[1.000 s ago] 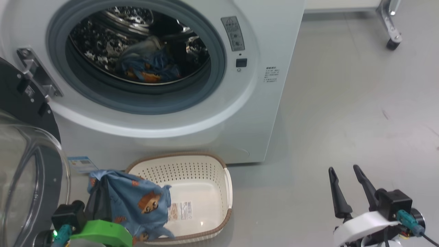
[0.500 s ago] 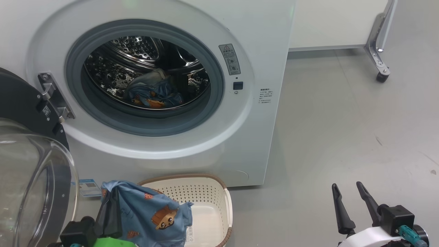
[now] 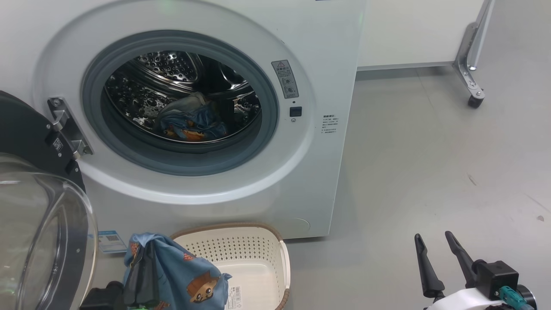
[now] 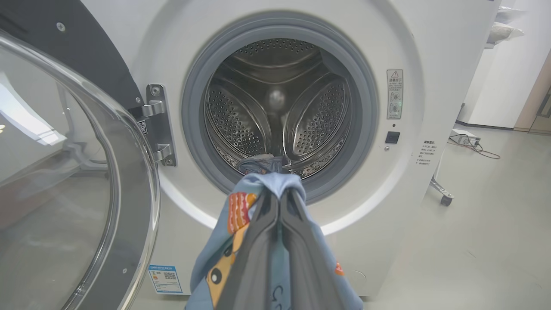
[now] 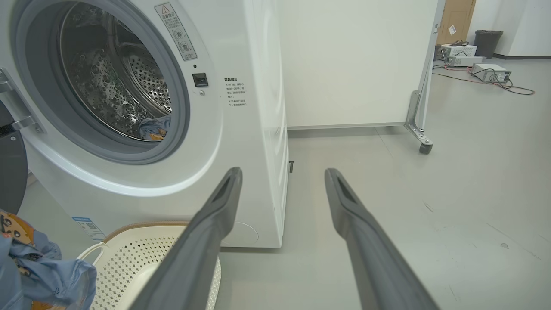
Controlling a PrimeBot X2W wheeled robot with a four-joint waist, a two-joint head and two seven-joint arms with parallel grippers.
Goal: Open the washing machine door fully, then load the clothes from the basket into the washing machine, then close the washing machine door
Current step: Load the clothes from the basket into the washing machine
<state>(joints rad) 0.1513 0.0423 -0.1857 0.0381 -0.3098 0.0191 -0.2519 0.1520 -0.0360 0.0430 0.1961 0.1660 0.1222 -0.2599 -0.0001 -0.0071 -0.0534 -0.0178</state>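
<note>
Two tools toward the washing machine (image 3: 327,51): left tool (image 4: 279,198) tight on clothes (image 4: 275,181), right tool (image 5: 283,171) agape

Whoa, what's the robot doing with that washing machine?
It's loading laundry. The left gripper is shut on a blue printed garment, holding it up by the basket and facing the washing machine. The door is swung wide open at the left. Inside the drum lies another blue garment. The right gripper is open, holding nothing, off to the side over the floor.
</note>
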